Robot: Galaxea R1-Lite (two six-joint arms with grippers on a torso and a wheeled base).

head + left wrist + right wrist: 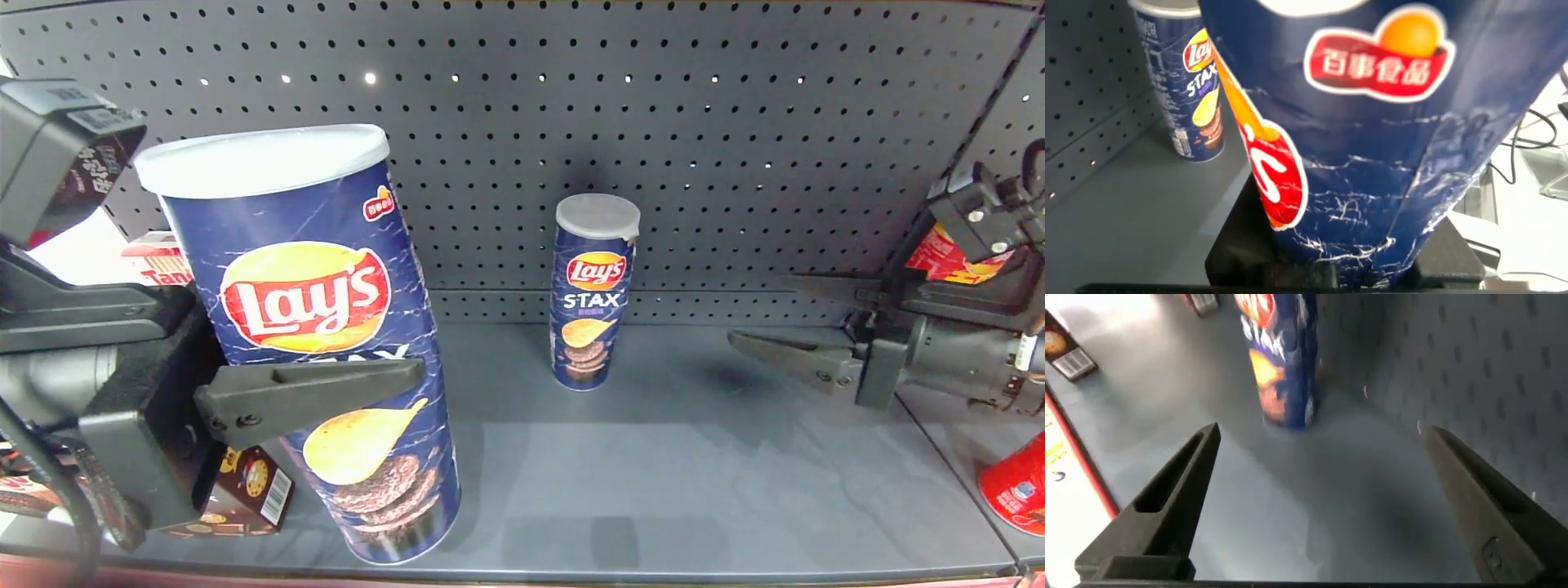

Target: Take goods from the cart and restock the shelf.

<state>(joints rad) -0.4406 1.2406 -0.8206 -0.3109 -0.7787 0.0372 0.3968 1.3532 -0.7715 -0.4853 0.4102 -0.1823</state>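
My left gripper (392, 359) is shut on a large blue chips can (326, 327) with a white lid, low at the front left of the grey shelf (694, 490). The can leans slightly; whether its base touches the shelf I cannot tell. In the left wrist view the held can (1372, 122) is close up. A second blue chips can (592, 294) stands upright at the back middle of the shelf, also seen as the far can (1196, 90) and the standing can (1282, 359). My right gripper (759, 310) is open and empty, to the right of that can, its open jaws (1321, 433) pointing toward it.
A perforated grey back panel (653, 122) closes the shelf behind. A brown snack box (245, 490) lies at the front left, a white and red box (159, 257) behind it. A red container (1016, 490) and a red-yellow pack (947, 253) sit at the right.
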